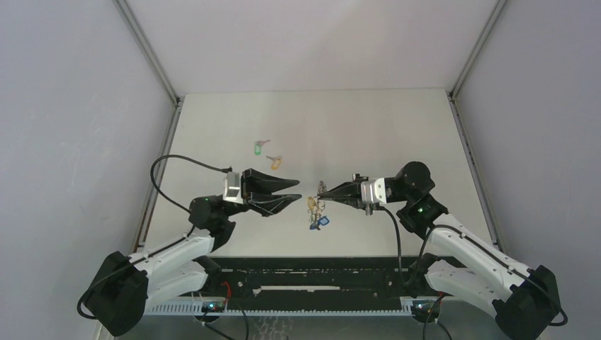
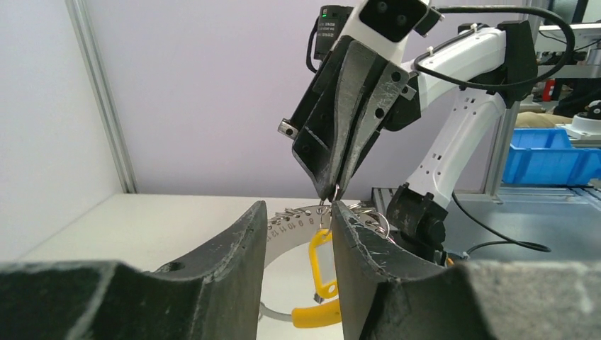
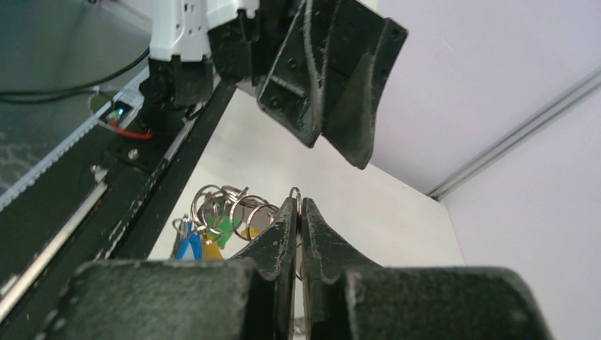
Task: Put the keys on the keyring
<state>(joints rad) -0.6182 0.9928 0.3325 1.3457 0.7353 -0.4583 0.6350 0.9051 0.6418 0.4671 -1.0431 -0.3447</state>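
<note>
Closest to the lens in the left wrist view, the left end effector (image 2: pixel 298 212) has its dark fingers (image 2: pixel 227 269) spread apart with nothing between them. Just past their tips hangs the right end effector (image 2: pixel 333 190), fingers pressed together on a thin metal ring. That ring is part of the keyring (image 1: pixel 316 212), whose yellow tag (image 2: pixel 322 256) dangles below the pinch. In the right wrist view the same ring pokes up between the closed fingertips, and a bunch of silver rings with a blue tag (image 3: pixel 187 245) sits to their lower left. From above, the two end effectors face each other tip to tip over the white table (image 1: pixel 397 134), close but apart, with the keyring bunched just beside the right one's tip. Two loose keys lie farther back on the table, well apart from both — a green-tagged key (image 1: pixel 259 149) and an orange-tagged key (image 1: pixel 275 162) near it.
</note>
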